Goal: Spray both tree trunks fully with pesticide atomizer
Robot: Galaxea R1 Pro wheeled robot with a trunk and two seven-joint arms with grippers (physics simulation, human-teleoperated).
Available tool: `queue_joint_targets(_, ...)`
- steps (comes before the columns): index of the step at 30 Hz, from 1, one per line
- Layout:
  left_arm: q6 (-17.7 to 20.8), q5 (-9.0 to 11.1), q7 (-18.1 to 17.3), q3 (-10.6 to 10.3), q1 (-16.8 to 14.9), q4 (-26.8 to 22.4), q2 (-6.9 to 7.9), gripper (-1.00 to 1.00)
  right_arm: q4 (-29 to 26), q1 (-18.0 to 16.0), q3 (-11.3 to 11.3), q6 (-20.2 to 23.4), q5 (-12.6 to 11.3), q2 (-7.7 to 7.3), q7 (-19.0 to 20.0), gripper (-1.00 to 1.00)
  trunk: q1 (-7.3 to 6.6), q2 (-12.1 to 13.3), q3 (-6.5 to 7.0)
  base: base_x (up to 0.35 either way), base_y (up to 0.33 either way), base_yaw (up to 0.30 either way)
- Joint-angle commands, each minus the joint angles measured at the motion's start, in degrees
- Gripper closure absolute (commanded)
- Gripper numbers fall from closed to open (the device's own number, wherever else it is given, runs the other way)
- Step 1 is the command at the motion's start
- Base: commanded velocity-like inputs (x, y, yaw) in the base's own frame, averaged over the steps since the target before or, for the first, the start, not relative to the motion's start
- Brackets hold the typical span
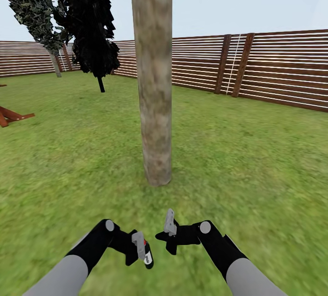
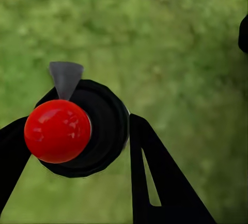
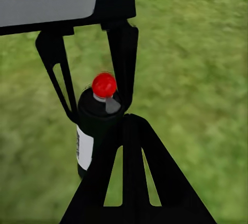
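Atomizer (image 1: 148, 254) sits in the left tool (image 1: 142, 251), low over the grass (image 1: 255, 173), a short way back from the base of the near tree trunk (image 1: 154, 82).

Handling, as a guess: small rigid bottle, likely light, smooth black wall, so probably slippery under a side pinch. Best hold looks like mid-body across the cylinder, clear of the red knob (image 2: 57, 130) and the grey nozzle (image 2: 65, 78). Gripping near the cap risks blocking the spray or letting the body pivot.

Looks: black cylindrical body, white label band low on the side (image 3: 84, 148), red ball on top, small grey spout just below it. From the left wrist view the spout points away from the fingers (image 2: 155, 182), which flank the body on both sides, closed on it.

Right tool (image 1: 169, 234) hangs just beside the left one, carrying nothing; its black finger (image 3: 132, 182) sits in front of the bottle in its own wrist view. Cannot tell whether its jaws are spread or closed.

Trunk is a thick, straight, mottled grey-tan column, far taller than the tools; no sign of coverage that I can make out. Brown slat fence (image 1: 282, 68) behind, dark conifer (image 1: 89, 27) off to the left.
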Motion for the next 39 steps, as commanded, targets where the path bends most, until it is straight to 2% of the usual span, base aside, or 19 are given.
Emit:
queue_joint_targets(1, -0.2, -0.3, -0.2, 0.0, 0.0, -0.1, -0.19, 1.00, -0.1, 0.0, -0.1, -0.3, 0.5, 0.02, 0.1, 1.00, -0.01, 0.0, -0.05, 0.000, 0.000, 0.000)
queue_joint_targets(5, -0.1, -0.3, 0.2, 0.0, -0.1, -0.1, -0.44, 1.00, -0.1, 0.0, -0.1, -0.3, 0.5, 0.02, 0.0, 1.00, -0.01, 0.0, -0.05, 0.000, 0.000, 0.000)
queue_joint_targets(10, -0.1, -0.1, 3.1, 0.0, 0.0, 0.0, -0.48, 1.00, -0.1, 0.0, -0.1, -0.3, 0.5, 0.02, 0.0, 1.00, -0.01, 0.0, -0.05, 0.000, 0.000, 0.000)
queue_joint_targets(15, -0.3, 0.1, 2.8, 0.0, 0.0, -0.1, -0.50, 1.00, 0.0, 0.0, -0.1, -0.3, 0.6, 0.02, 0.0, 1.00, -0.01, 0.0, -0.05, 0.000, 0.000, 0.000)
queue_joint_targets(21, -0.4, 0.2, 2.5, 0.0, 0.0, 0.0, -1.77, 1.00, 0.0, 0.0, -0.1, -0.3, 0.6, -0.02, 0.0, 1.00, -0.01, 0.0, -0.05, 0.000, 0.000, 0.000)
queue_joint_targets(39, -0.7, 0.6, 1.1, 0.1, -0.1, -0.1, -2.00, 1.00, 0.1, 0.0, -0.1, -0.3, 0.7, -0.07, 0.0, 1.00, -0.01, 0.0, -0.05, 0.000, 0.000, 0.000)
